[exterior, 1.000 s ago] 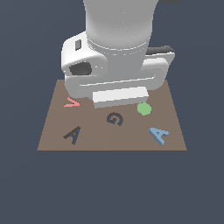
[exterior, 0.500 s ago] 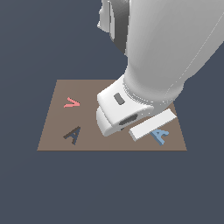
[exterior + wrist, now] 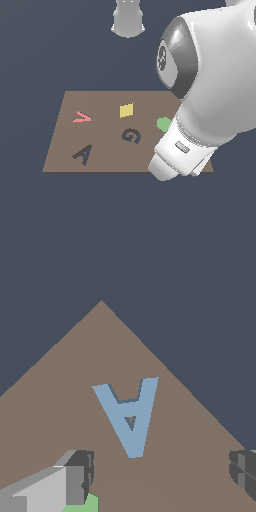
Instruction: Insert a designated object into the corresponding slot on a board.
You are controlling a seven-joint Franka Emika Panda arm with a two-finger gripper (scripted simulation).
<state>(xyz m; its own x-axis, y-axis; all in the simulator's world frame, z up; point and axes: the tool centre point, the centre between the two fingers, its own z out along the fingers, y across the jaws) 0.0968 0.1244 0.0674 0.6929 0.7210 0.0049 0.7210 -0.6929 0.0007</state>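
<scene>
- Up close in the wrist view, the tool [image 3: 160, 476] stands wide open, its two dark fingertips [image 3: 82, 468] well apart and nothing between them.
- A sliver of the green hexagon piece [image 3: 82, 504] peeks beside one finger.
- Just beyond, the small light-blue block shaped like a capital A [image 3: 129, 416] lies flat on the thin brown rectangular board [image 3: 60, 406], near a corner, untouched.
- In the exterior view, the white arm covers that corner, hiding the blue A.
- On the exterior view's left, the dark A-shaped recess [image 3: 83, 154] sits unfilled, well apart from the arm.
- Mid-board there's the dark G-shaped recess [image 3: 131, 135].
- Farther back: pink V piece [image 3: 81, 118], yellow diamond piece [image 3: 126, 110].
</scene>
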